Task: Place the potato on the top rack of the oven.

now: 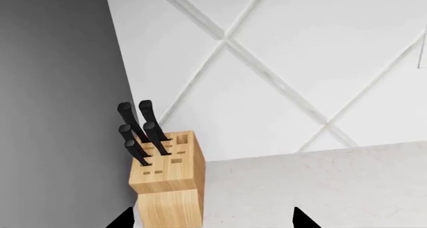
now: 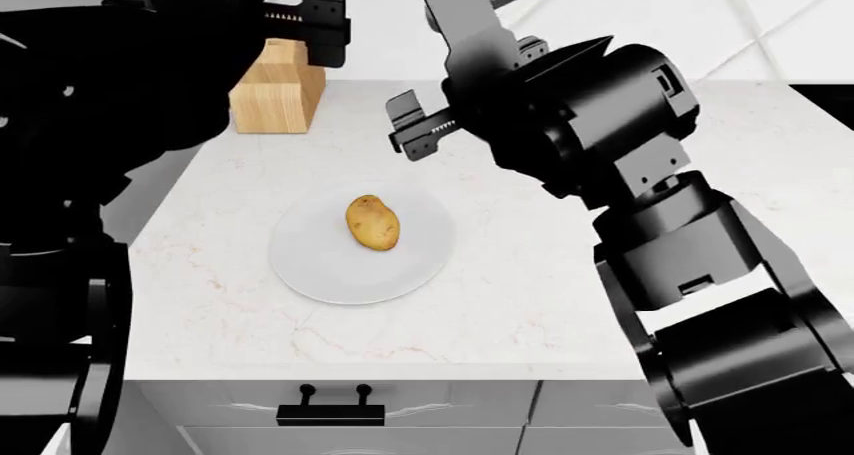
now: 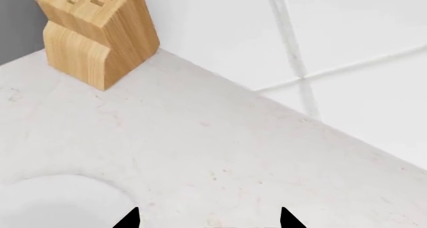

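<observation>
Wide pale marble tabletop [image 2: 534, 275], drawer fronts below its front edge. No oven in any view. Round white plate [image 2: 320, 275] near the middle of it, well clear of the wooden knife block [image 2: 274, 97] at the back left corner. Both arms raised: right gripper [image 2: 424, 125] just behind the plate, left gripper [image 2: 320, 20] over the block, jaws spread on each, nothing between them. On the plate, off-centre, lying flat: the potato [image 2: 372, 223]. Probably firm, light, smooth-skinned, rounded, so apt to roll or squirt out. Best pinched across the narrow middle, straight from above.
</observation>
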You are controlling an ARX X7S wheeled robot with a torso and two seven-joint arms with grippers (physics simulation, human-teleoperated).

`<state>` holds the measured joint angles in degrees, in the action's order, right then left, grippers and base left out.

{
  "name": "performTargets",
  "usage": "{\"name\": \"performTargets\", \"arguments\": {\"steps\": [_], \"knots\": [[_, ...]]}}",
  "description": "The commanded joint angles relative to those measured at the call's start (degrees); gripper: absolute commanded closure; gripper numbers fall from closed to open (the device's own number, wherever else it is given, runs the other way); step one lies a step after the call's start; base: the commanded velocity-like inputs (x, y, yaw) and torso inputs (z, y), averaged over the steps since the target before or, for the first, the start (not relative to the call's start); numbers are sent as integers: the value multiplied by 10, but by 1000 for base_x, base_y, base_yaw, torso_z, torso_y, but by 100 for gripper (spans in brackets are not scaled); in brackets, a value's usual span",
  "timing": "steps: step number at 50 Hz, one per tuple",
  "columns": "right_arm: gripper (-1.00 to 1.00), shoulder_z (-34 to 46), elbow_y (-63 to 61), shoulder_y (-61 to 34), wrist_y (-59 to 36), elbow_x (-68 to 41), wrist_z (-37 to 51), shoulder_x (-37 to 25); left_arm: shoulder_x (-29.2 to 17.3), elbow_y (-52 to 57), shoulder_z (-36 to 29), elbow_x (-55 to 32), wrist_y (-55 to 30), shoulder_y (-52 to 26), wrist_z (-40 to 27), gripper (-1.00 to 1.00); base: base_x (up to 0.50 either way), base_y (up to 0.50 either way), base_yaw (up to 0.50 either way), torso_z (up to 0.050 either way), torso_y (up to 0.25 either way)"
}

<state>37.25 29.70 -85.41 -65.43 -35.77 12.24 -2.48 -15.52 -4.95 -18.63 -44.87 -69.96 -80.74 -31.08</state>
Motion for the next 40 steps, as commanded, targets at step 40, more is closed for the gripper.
{"name": "performTargets", "arguments": {"steps": [40], "knots": [[-100,44,-114,67,-13,-105,68,11,-8,9,2,-19,4,14,-15,-100,0,0,0,0,0]]}}
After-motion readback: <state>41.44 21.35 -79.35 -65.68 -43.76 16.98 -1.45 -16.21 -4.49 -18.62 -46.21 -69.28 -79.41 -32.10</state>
